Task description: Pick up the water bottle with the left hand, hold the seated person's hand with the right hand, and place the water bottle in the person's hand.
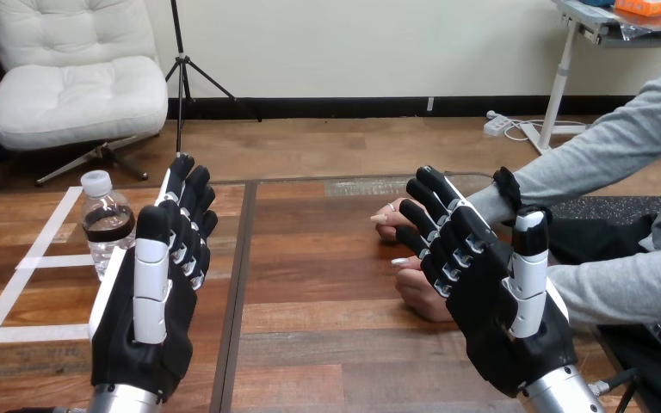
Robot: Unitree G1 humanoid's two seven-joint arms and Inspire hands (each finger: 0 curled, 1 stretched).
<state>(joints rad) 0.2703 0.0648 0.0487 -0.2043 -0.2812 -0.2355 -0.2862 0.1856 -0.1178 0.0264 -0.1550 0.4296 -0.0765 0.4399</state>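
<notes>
The left hand (151,297) is hovering open and empty beside the bottle (106,225). The right hand (491,292) is waiting open near the person's hands (422,297). The bottle is standing upright.

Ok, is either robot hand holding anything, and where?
Nothing held: the left robot hand is open beside the water bottle, the right robot hand open near the person's hands.
</notes>
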